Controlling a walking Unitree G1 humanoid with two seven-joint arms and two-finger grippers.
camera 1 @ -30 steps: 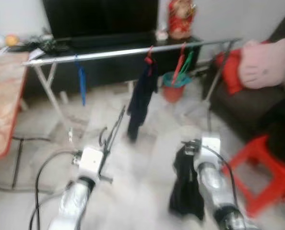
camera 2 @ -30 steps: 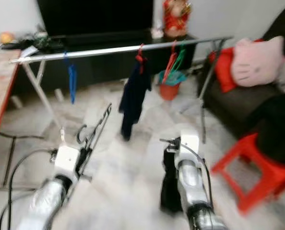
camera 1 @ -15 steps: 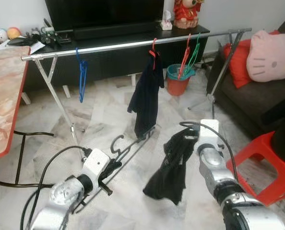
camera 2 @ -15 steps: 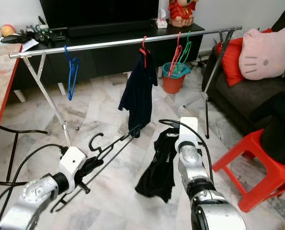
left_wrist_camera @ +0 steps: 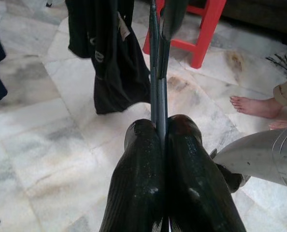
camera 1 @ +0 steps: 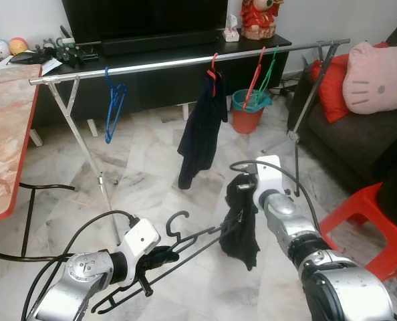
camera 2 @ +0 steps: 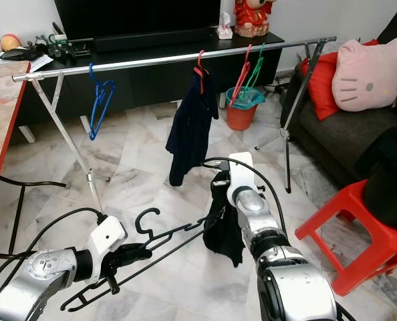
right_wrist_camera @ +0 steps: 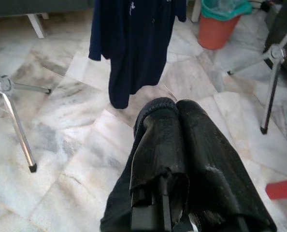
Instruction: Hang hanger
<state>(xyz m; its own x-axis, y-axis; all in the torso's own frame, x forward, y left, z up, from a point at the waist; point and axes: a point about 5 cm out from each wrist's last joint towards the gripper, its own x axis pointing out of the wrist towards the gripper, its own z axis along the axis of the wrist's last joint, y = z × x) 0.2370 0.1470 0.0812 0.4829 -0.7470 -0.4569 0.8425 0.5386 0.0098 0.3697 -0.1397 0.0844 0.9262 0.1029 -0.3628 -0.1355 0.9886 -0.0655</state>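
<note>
Hanger (camera 1: 185, 249) lies clamped in your left gripper (camera 1: 160, 255), long axis running toward 2 o'clock into the cloth (camera 1: 242, 224) your right gripper (camera 1: 244, 190) pinches, rail (camera 1: 185, 63) far at 12.

The left arm reaches forward low, bent at the elbow, its wrist turned toward the right. The left gripper (camera 1: 164, 254) has its black fingers (left_wrist_camera: 143, 169) pressed together on a black hanger (camera 1: 185, 244). The right arm extends straight ahead, and the right gripper (camera 1: 242, 189) is clamped on a black garment (camera 1: 242, 224).
</note>
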